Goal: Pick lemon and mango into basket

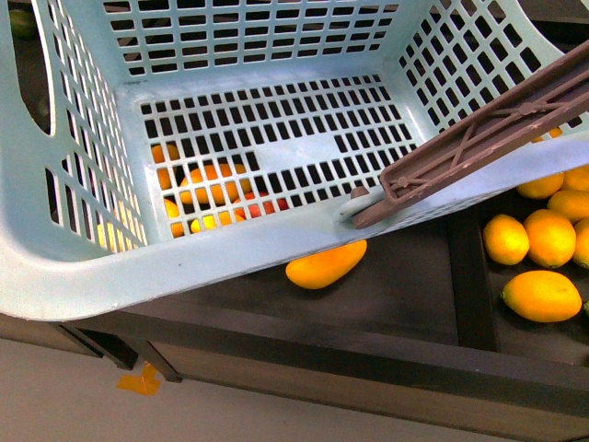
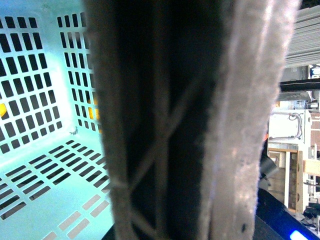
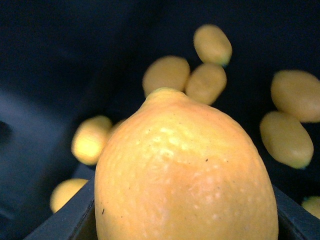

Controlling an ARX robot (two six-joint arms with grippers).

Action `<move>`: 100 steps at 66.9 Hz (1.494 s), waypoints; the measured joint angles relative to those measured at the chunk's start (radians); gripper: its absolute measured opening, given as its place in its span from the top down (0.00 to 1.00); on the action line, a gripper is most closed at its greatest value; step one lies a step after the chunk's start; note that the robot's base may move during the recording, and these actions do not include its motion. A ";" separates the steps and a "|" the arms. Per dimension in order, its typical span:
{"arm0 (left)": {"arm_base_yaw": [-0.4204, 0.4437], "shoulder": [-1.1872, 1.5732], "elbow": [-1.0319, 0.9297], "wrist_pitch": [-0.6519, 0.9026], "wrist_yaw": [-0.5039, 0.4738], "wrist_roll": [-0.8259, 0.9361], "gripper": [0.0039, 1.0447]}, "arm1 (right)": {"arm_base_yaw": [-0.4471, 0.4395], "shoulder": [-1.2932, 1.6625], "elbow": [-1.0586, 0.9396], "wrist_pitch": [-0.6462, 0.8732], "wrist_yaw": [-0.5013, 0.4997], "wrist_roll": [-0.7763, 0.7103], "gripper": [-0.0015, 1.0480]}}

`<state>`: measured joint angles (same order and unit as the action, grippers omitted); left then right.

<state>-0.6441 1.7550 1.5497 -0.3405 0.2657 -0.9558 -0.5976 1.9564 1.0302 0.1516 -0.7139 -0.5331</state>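
Right hand (image 3: 180, 220) clamped on lemon (image 3: 185, 165) above loose fruit (image 3: 285, 137), left hand state can't tell, mango (image 1: 327, 264) on desk (image 1: 405, 276) near its front edge under tilted basket (image 1: 138, 276) rim; lemon could slip out or miss the basket

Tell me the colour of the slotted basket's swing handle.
The ribbed plastic handle is brown, clearest in front view.

I see basket (image 1: 55, 267) over desk (image 1: 405, 285) | handle (image 1: 488, 129) across its right rim | mango (image 1: 327, 262) on desk under its near rim | loose fruit (image 1: 543, 235) right | lemon (image 3: 185, 170) in right end effector (image 3: 180, 220)
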 joint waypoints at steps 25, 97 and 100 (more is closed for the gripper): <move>0.000 0.000 0.000 0.000 0.000 0.000 0.86 | 0.297 -0.627 -0.272 0.064 0.102 0.341 0.42; 0.000 0.000 -0.001 0.000 -0.001 0.000 0.86 | 0.708 -0.623 -0.299 0.292 0.760 0.628 0.10; 0.002 0.000 -0.001 0.000 -0.005 0.000 0.86 | 0.679 -0.654 -0.343 0.373 0.771 0.617 0.16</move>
<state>-0.6426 1.7550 1.5486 -0.3405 0.2611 -0.9554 0.0814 1.3025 0.6868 0.5251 0.0574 0.0837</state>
